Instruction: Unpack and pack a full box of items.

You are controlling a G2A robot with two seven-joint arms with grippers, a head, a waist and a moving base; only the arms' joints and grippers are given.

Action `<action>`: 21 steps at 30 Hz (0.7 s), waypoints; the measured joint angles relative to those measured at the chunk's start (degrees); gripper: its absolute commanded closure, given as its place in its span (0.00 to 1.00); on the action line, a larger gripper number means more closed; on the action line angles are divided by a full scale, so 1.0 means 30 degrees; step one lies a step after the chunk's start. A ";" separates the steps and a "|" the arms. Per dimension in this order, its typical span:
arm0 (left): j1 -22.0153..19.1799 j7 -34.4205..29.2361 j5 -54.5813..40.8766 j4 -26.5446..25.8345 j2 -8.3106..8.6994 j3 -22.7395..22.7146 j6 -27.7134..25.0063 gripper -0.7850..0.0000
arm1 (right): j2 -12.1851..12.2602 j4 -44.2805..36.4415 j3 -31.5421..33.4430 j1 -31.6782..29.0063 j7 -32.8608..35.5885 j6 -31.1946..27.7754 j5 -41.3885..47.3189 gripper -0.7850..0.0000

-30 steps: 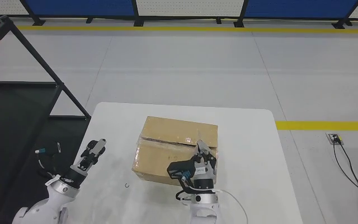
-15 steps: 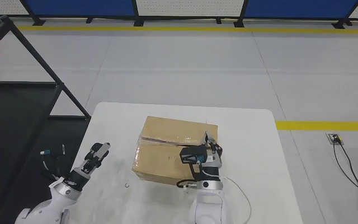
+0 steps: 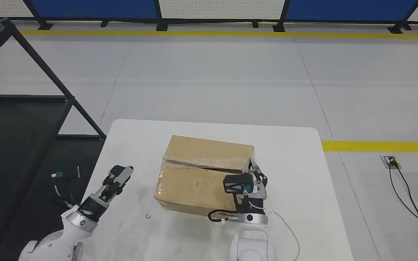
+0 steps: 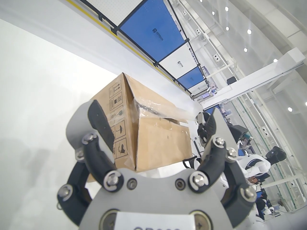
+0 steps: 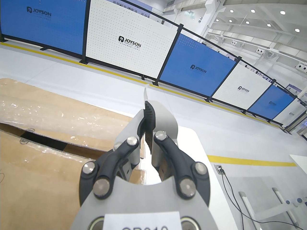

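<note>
One brown cardboard box (image 3: 204, 173) sat at the middle of the white tabletop (image 3: 294, 156). It was rectangular and matte, with handling symbols printed on one end. Wrinkled clear tape (image 5: 36, 111) glistened across its top flaps, and a dark gap ran along the seam between them. The right gripper (image 5: 147, 111) stood at the box's 3 o'clock edge, jaws pressed together on a thin strip of that tape. The left gripper (image 4: 154, 111) hung over the tabletop, well apart at the box's 8 o'clock, jaws spread wide.
</note>
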 measured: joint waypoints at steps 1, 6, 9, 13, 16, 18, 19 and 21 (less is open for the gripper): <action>-0.0029 -0.0004 0.0051 -0.0010 0.0002 0.0041 0.0028 0.00 | -0.0001 -0.0006 0.0117 -0.0104 -0.0053 -0.0016 0.0104 1.00; -0.0146 0.0017 0.0136 -0.0060 0.0008 0.0162 0.0161 0.00 | -0.0029 0.0008 0.0444 -0.0454 -0.0384 -0.0179 0.0769 1.00; -0.0201 0.0010 0.0150 -0.0071 0.0013 0.0225 0.0166 0.00 | -0.0040 0.0010 0.0630 -0.0610 -0.0541 -0.0383 0.1100 1.00; -0.0277 0.0024 0.0240 -0.0037 0.0018 0.0325 0.0195 0.00 | -0.0066 -0.0034 0.0748 -0.0750 -0.0560 -0.0748 0.1322 1.00; -0.0319 0.0048 0.0271 -0.0023 0.0021 0.0373 0.0233 0.00 | -0.0079 -0.0242 0.0765 -0.1029 -0.0651 -0.0832 0.1365 1.00; -0.0338 0.0053 0.0271 -0.0024 0.0024 0.0393 0.0257 0.00 | -0.0088 -0.0406 0.0769 -0.1216 -0.0624 -0.0869 0.1392 1.00; -0.0354 0.0047 0.0259 -0.0029 0.0026 0.0407 0.0283 0.00 | -0.0097 -0.0522 0.0777 -0.1334 -0.0527 -0.0896 0.1424 1.00; -0.0391 0.0041 0.0247 -0.0041 0.0029 0.0428 0.0308 0.00 | -0.0114 -0.0711 0.0785 -0.1472 -0.0320 -0.0962 0.1472 1.00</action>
